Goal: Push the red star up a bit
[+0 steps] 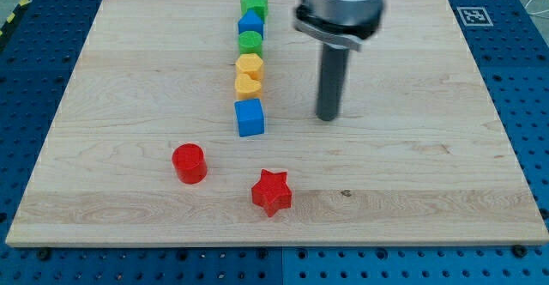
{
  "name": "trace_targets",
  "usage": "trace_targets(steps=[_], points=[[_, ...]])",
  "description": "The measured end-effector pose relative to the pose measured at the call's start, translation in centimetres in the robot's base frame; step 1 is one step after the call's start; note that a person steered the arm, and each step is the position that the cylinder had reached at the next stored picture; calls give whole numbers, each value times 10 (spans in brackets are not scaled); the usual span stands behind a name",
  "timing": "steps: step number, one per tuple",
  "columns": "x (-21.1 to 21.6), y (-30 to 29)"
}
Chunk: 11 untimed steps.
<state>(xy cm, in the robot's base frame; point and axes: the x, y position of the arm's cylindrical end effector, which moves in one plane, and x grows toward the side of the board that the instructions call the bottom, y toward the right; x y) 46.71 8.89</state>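
Desk carries everything. My tip sits mid-desk, just right of the blue cube; the rod has no fingers. Red star lies near the bottom edge, red cylinder to its left.

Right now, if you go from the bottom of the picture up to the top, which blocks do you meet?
Red star → red cylinder → blue cube → two yellow blocks → green block → blue block → green star.
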Motion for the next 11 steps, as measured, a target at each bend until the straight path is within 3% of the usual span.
trace_targets(steps=[2, 4, 6, 8, 10, 11], points=[[86, 29], [133, -45], [140, -123], [134, -117], [94, -116], [107, -106]])
